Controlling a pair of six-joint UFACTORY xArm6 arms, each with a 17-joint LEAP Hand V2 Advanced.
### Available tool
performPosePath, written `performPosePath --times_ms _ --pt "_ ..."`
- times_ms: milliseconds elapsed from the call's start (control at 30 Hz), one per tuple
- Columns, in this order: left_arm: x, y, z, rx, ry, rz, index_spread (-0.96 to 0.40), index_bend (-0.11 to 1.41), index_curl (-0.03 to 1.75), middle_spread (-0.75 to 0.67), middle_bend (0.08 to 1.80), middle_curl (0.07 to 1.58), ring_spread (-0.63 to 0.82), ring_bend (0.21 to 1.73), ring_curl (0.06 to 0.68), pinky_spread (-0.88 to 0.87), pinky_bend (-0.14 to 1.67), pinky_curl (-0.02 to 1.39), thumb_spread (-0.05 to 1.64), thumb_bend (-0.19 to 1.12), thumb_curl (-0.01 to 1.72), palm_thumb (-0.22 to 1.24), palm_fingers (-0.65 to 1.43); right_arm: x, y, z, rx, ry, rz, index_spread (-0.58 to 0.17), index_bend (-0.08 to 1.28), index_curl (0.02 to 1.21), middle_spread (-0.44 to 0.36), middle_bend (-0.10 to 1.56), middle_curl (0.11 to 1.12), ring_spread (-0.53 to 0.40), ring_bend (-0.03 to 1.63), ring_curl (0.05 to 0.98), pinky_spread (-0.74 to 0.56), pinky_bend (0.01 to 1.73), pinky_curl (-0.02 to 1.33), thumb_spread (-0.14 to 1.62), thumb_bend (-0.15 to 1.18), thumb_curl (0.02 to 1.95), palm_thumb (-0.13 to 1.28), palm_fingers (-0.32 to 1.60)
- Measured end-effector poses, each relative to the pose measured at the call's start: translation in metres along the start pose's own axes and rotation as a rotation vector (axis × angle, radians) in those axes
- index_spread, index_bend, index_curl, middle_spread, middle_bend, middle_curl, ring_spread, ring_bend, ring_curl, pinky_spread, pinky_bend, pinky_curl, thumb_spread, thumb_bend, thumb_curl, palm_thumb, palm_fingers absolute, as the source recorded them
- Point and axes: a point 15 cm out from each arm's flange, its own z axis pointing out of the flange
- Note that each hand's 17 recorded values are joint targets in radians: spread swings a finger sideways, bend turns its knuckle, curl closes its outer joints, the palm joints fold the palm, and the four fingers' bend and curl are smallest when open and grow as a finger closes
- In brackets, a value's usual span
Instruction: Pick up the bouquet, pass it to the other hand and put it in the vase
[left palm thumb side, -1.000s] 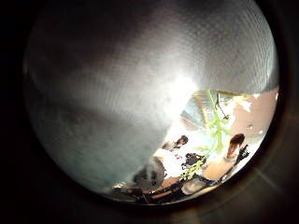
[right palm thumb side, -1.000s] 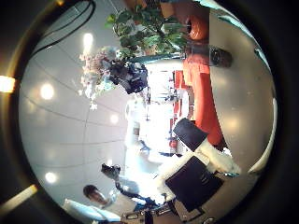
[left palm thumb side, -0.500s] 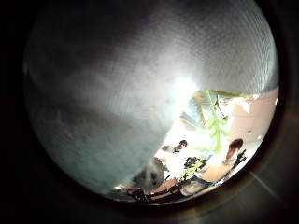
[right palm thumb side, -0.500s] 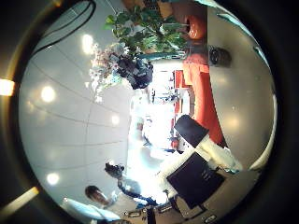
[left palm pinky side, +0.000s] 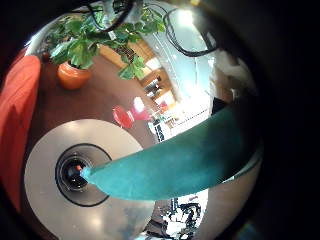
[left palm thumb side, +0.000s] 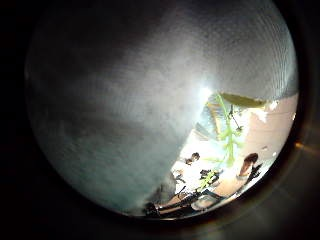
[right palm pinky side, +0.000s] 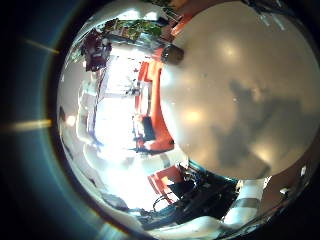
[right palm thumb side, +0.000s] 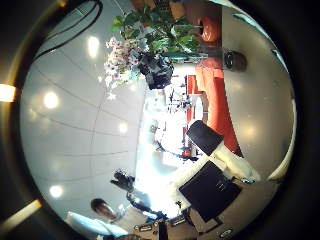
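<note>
Your left hand (right palm thumb side: 155, 70) has the bouquet (right palm thumb side: 123, 60); placing it looks like the step in hand.
Its fingers are clamped round the stems, above the vase (left palm pinky side: 75, 172). Your right hand (right palm thumb side: 215, 175) is empty; I cannot tell whether it is moving or still. Next, line the stems up over the vase mouth and lower them.

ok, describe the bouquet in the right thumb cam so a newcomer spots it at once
In the right thumb side palm view, find the big leafy potted plant at the picture's edge. Right beside it, against the ceiling with its round lights, a hand holds up the bouquet. It is a tight cluster of small blossoms, unlike the plant's broad leaves.
</note>
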Motion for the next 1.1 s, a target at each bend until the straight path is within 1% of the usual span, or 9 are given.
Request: performPosePath --times_ms 67,100,133,167,267,433,700,967,1100 --pt "-0.004 0.01 0.006 -0.041 0.023 -0.015 -0.71 0.28 1.36 -0.55 0.92 1.05 -0.39 1.24 0.505 -0.59 0.82 0.93 0.97 -0.13 0.69 0.6 0.3 0.001 0.0 0.0 0.0 -0.001 0.001 -0.361 0.17 0.31 -0.012 0.28 0.35 0.083 0.62 0.217 0.42 0.71 0.23 1.02 -0.02 0.51 0.73 0.23" --pt "-0.007 0.017 0.009 -0.073 0.043 -0.028 -0.61 0.2 1.29 -0.33 0.61 0.98 -0.11 1.08 0.486 -0.29 0.58 0.92 0.95 -0.13 0.63 0.44 -0.3 0.001 0.0 0.0 -0.001 -0.002 0.003 -0.362 0.17 0.31 -0.014 0.28 0.35 0.083 0.62 0.216 0.42 0.71 0.23 1.02 -0.02 0.51 0.73 0.23" --pt "-0.007 0.026 0.012 -0.109 0.064 -0.04 -0.57 0.13 1.26 -0.24 0.51 0.95 -0.03 1.02 0.442 -0.21 0.54 0.89 0.95 -0.13 0.6 0.39 -0.42 0.001 0.001 0.001 -0.001 -0.002 0.003 -0.362 0.17 0.31 -0.015 0.28 0.35 0.083 0.61 0.215 0.42 0.71 0.23 1.02 -0.02 0.51 0.73 0.23" --pt "-0.011 0.035 0.014 -0.151 0.088 -0.057 -0.48 0.04 1.19 -0.07 0.37 0.86 0.13 0.92 0.344 -0.03 0.44 0.79 0.95 -0.11 0.55 0.29 -0.45 0.001 0.001 0.001 -0.002 -0.003 0.003 -0.362 0.17 0.31 -0.015 0.27 0.35 0.083 0.62 0.215 0.42 0.71 0.23 1.02 -0.02 0.51 0.73 0.24" --pt "-0.044 0.056 0.007 -0.235 0.139 -0.136 -0.3 -0.02 1.03 0.22 0.21 0.72 0.35 0.79 0.253 0.27 0.32 0.66 0.92 -0.08 0.48 0.14 -0.44 0.002 0.002 0.002 -0.003 -0.003 0.005 -0.356 0.18 0.31 -0.017 0.26 0.35 0.084 0.61 0.212 0.42 0.7 0.22 1.02 -0.02 0.51 0.73 0.25" --pt "-0.084 0.059 -0.029 -0.171 0.103 -0.189 -0.07 0.0 0.76 0.49 0.14 0.55 0.55 0.66 0.192 0.53 0.23 0.54 0.87 -0.05 0.41 0.04 -0.37 0.002 0.003 0.003 -0.008 -0.001 0.004 -0.348 0.18 0.32 -0.017 0.26 0.35 0.084 0.59 0.206 0.42 0.68 0.21 1.02 -0.02 0.51 0.73 0.27" --pt "-0.1 0.069 -0.088 -0.073 0.06 -0.222 0.06 0.05 0.45 0.61 0.14 0.39 0.65 0.55 0.156 0.64 0.18 0.44 0.85 -0.04 0.37 0.03 -0.28 0.001 0.006 0.003 -0.019 0.001 -0.007 -0.345 0.19 0.34 -0.023 0.23 0.35 0.076 0.58 0.2 0.43 0.65 0.19 1.02 -0.02 0.51 0.73 0.3" --pt "-0.062 0.105 -0.123 -0.063 0.063 -0.221 0.07 0.1 0.29 0.61 0.15 0.29 0.67 0.49 0.148 0.65 0.18 0.37 0.84 -0.03 0.35 0.04 -0.22 -0.004 0.009 0.002 -0.032 0.005 -0.041 -0.338 0.18 0.34 -0.03 0.22 0.35 0.075 0.57 0.196 0.43 0.63 0.17 1.02 -0.02 0.52 0.73 0.34" --pt "-0.053 0.15 -0.132 -0.095 -0.009 -0.245 0.07 0.11 0.25 0.61 0.15 0.26 0.67 0.47 0.147 0.64 0.18 0.35 0.86 -0.03 0.34 0.05 -0.19 -0.011 0.013 -0.012 -0.07 0.128 -0.093 -0.332 0.19 0.35 -0.032 0.22 0.35 0.089 0.57 0.194 0.44 0.62 0.16 1.02 -0.02 0.52 0.74 0.35"
